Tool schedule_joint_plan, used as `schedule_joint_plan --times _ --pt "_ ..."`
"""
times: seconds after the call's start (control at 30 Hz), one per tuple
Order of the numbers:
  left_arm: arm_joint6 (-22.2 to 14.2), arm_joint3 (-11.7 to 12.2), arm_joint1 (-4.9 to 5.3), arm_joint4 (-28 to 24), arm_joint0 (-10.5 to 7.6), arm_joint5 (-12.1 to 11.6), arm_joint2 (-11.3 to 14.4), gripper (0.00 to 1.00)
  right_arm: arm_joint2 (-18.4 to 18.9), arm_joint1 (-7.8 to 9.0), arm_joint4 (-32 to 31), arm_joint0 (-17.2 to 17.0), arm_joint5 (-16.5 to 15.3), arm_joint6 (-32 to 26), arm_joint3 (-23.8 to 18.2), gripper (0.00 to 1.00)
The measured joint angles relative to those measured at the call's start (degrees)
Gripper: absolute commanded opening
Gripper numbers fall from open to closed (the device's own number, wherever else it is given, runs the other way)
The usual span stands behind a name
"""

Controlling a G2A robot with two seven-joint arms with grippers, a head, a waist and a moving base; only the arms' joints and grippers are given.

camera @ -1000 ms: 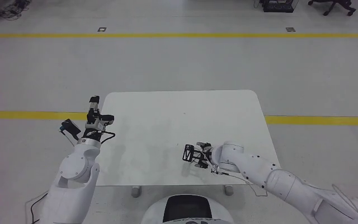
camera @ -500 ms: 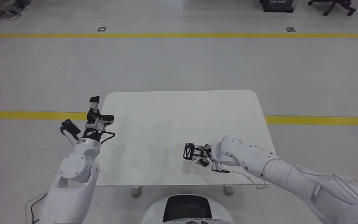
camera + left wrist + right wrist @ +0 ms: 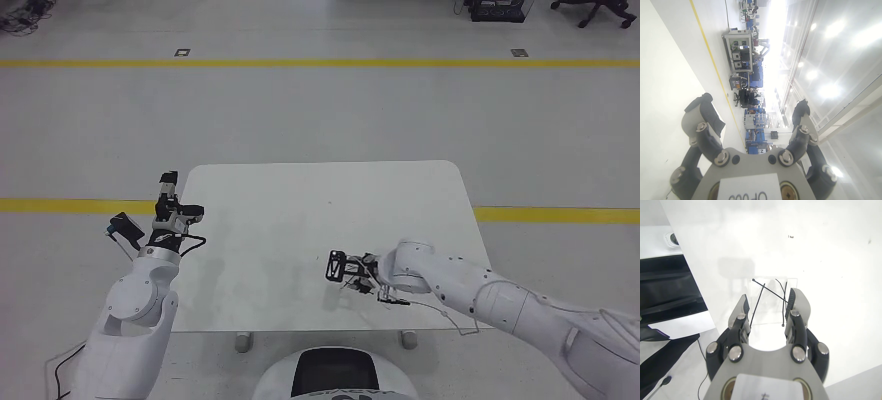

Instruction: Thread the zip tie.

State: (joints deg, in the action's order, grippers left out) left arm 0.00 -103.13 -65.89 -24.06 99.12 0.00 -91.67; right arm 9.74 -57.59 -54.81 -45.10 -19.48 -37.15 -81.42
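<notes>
Several thin black zip ties (image 3: 770, 292) lie crossed on a flat clear plate (image 3: 793, 279) on the white table. My right gripper (image 3: 769, 292) hovers just over them, partly closed, its fingers (image 3: 793, 298) most likely gripping the clear plate. From above, this right gripper (image 3: 337, 268) sits near the table's front edge, right of the middle. My left gripper (image 3: 182, 196) is raised at the table's left edge. It points up into the room, and in its own view the left gripper (image 3: 754, 100) is open and empty.
The white table (image 3: 320, 195) is bare around the plate. Its front edge (image 3: 696, 279) runs close beside the right gripper. A tiny dark speck (image 3: 790, 236) lies farther out on the tabletop.
The right arm has shifted its elbow and the right gripper has edged slightly farther onto the table. The left arm has kept still.
</notes>
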Motion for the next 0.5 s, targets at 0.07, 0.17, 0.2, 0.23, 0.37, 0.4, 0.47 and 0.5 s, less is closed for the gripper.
schedule_joint_plan --times 0.07,0.17,0.2,0.23,0.37,0.4,0.47,0.5 --pt "0.0 0.0 0.0 0.0 0.0 0.0 0.0 1.0 0.0 0.34 0.91 0.36 0.0 -0.37 -0.49 0.44" --pt "0.0 0.0 0.0 0.0 0.0 0.0 0.0 1.0 0.0 0.9 2.41 0.98 0.0 -1.38 -1.53 0.44" --pt "0.0 0.0 0.0 0.0 0.0 0.0 0.0 1.0 0.0 1.11 3.11 1.19 0.0 -2.3 -2.0 0.45" --pt "0.0 0.0 0.0 0.0 0.0 0.0 0.0 1.0 0.0 1.24 3.73 1.33 0.0 -3.21 -2.41 0.45" --pt "0.0 0.0 0.0 0.0 0.0 0.0 0.0 1.0 0.0 1.45 7.29 2.08 0.0 -7.82 -3.65 0.46" --pt "0.0 0.0 0.0 0.0 0.0 0.0 0.0 1.0 0.0 1.42 8.61 2.34 0.0 -8.98 -3.86 0.48" --pt "0.0 0.0 0.0 0.0 0.0 0.0 0.0 1.0 0.0 1.34 10.09 2.77 0.0 -10.29 -3.98 1.0" --pt "0.0 0.0 0.0 0.0 0.0 0.0 0.0 1.0 0.0 1.29 10.42 3.01 0.0 -10.8 -4.09 1.0"
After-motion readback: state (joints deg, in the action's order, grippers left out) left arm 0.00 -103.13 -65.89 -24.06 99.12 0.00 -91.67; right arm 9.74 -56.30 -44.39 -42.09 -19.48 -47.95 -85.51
